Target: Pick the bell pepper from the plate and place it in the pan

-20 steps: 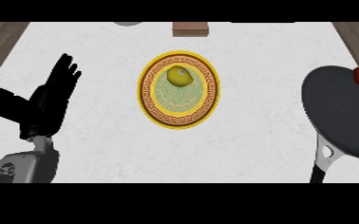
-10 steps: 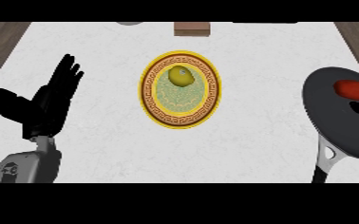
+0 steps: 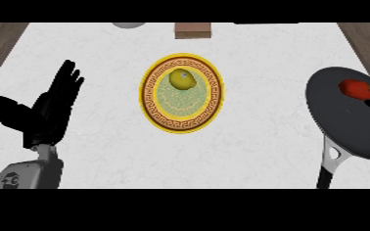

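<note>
A yellow fruit lies on the upper half of a round plate [image 3: 154,108] with a gold and brown patterned rim, at the counter's middle. At the right edge sits a dark pan [image 3: 334,112], its handle [image 3: 329,170] pointing toward the lower edge. A red object [image 3: 355,88] rests inside the pan near the view's edge. My left hand [image 3: 52,108] stands open at the left, fingers up, well apart from the plate. A fingertip of my right hand shows at the right edge.
A brown block [image 3: 193,30] and a grey round object [image 3: 128,25] sit at the counter's far edge. Wooden strips border the white counter at the upper left and upper right corners.
The red object has come farther into sight inside the pan. My left hand's fingers have drawn back a little. The yellow fruit and plate have not moved.
</note>
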